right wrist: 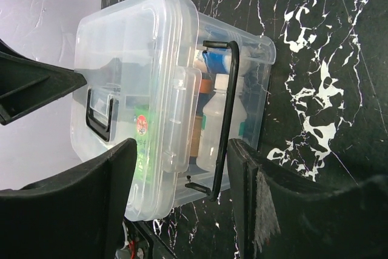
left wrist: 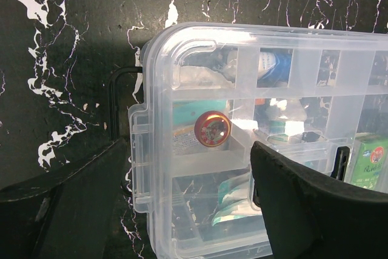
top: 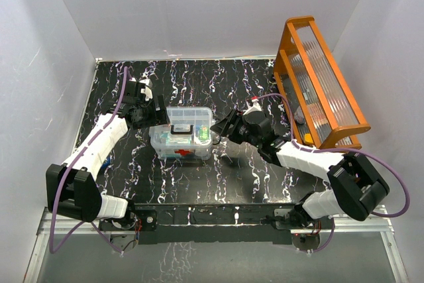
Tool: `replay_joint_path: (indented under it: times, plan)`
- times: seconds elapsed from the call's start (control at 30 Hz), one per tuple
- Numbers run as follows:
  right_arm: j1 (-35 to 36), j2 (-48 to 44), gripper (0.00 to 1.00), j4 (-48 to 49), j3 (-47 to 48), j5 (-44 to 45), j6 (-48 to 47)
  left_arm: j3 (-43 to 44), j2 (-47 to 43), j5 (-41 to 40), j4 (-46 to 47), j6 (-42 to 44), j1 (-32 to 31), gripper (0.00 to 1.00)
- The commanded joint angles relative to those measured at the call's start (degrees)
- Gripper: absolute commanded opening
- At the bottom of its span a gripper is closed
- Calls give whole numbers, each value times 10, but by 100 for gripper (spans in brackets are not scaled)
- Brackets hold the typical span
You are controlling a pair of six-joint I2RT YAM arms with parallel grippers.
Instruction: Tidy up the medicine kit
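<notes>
Containing bottle (right wrist: 219,122) and tin (left wrist: 212,129): medicine kit (right wrist: 121,47)

Black marbled table (top: 199,183) carries the medicine kit (top: 182,134) and, far right, an orange rack (top: 321,84).

Kit (top: 182,138), lid (top: 190,119) on, lay on table (top: 225,84) between left gripper (top: 158,114) and right gripper (top: 220,128); rack (top: 322,84) stood, seemingly tilted, at right rear.

Box (top: 185,153): small, clear plastic, upright at the middle of the table (top: 199,183) | lid (left wrist: 200,37): clear, on top, seated flat | handle (right wrist: 97,113): black, folded down on the lid | latch (right wrist: 182,119): clear, lying against the end wall | tray (left wrist: 247,68): clear dividers showing through the lid, bottles and packets in the cells
</notes>
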Motion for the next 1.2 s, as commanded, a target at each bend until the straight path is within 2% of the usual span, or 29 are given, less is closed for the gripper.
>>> replay_joint_path:
  times: [0.0, 0.1, 0.33, 0.53, 0.97, 1.17]
  plan:
    - [2, -18, 58, 22, 21, -7, -17, -13, 7, -16, -29, 11, -2, 82]
    - [3, -10, 62, 31, 23, -20, -18, -13, 7, -12, -29, 12, -2, 82]
    - [3, 43, 85, 57, 29, -43, -10, -11, 7, -12, -30, 12, -2, 83]
    - [3, 93, 98, 100, 26, -51, 22, -10, 7, -7, -29, 11, -3, 83]
    - [3, 163, 98, 256, 1, -107, 57, -5, 7, -7, -33, 11, -2, 84]
    - [2, 199, 98, 273, 1, -132, 31, -2, 7, -8, -37, 10, -2, 84]
